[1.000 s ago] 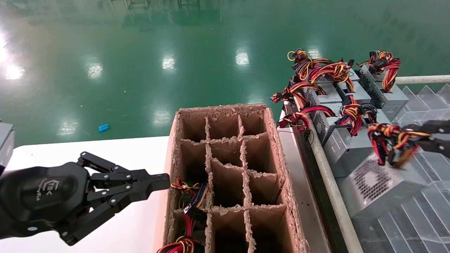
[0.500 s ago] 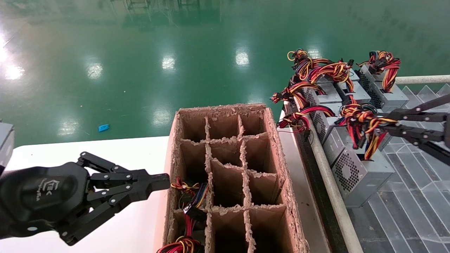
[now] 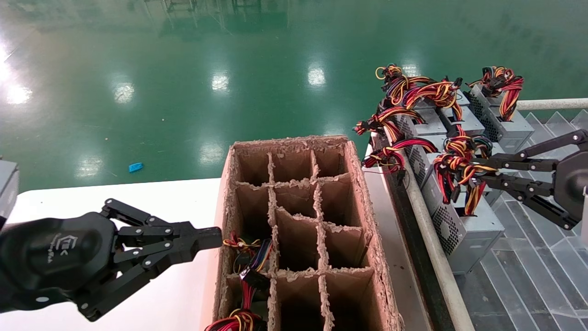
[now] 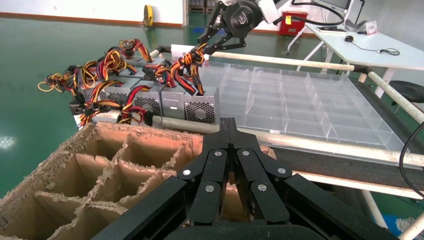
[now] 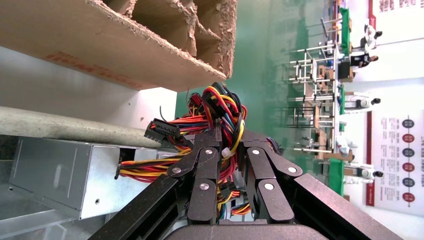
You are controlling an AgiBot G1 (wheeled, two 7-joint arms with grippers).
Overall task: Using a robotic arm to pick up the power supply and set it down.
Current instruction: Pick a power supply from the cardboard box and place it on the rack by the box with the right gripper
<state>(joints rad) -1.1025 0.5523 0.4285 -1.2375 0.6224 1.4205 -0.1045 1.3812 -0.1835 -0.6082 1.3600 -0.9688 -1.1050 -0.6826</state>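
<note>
The power supply point(image 3: 466, 225) is a grey vented box beside the rail, at the near end of a row of alike units. Its red, yellow and black wire bundle point(image 3: 459, 177) rises from it. My right gripper point(image 3: 482, 171) is shut on that bundle, reaching in from the right. In the right wrist view the gripper point(image 5: 228, 137) pinches the wires point(image 5: 220, 107), with the box point(image 5: 55, 170) below them. I cannot tell whether the box rests on the tray. My left gripper point(image 3: 216, 236) is shut and empty beside the carton's left wall; the left wrist view shows it point(image 4: 228, 122) closed.
A brown cardboard carton point(image 3: 367, 216) with paper dividers stands on the white table point(image 3: 138, 197); wires point(image 3: 248, 266) lie in its near-left cells. Several other power supplies point(image 3: 441, 124) line the grey rail point(image 3: 432, 243). A clear compartment tray point(image 3: 542, 276) spreads to the right.
My right gripper has carried the power supply by its wires leftward and away from me, from over the tray to the near end of the row by the rail. The left arm has not moved.
</note>
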